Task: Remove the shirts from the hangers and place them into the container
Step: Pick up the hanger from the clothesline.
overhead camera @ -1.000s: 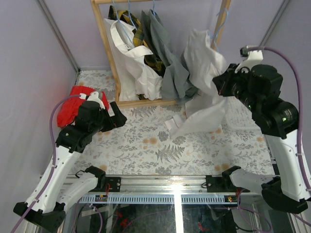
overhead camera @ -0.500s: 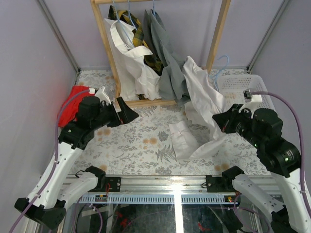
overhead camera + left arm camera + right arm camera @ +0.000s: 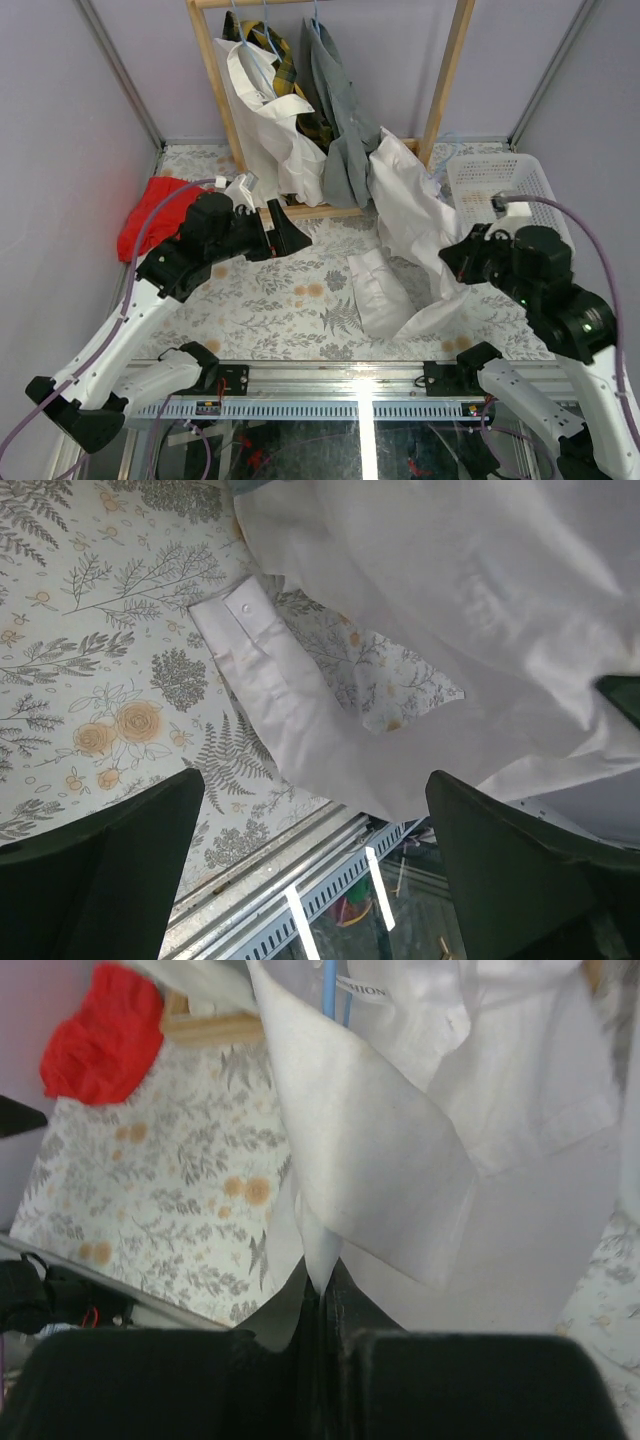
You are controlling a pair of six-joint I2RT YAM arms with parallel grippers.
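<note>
Here, right claw (image 3: pixel 452 262) clenched on white shirt (image 3: pixel 408 205), left claw (image 3: pixel 285 231) released, well left of it

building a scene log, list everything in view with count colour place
hanging white shirt: 1, white, left on the rack
plaid shirt: 1, yellow and black, on the rack behind it
grey shirt: 1, grey, on the rack to the right of those
loose white shirt: 1, white, crumpled on the table, right of centre
hangers: 4, light blue, three on the rail, one in the loose white shirt
rack: 1, wood, far edge
basket: 1, white, far right
red cloth: 1, red, far left
table: 1, floral cover
left gripper: 1, black, open, over the table
right gripper: 1, black, shut on the loose white shirt
</note>
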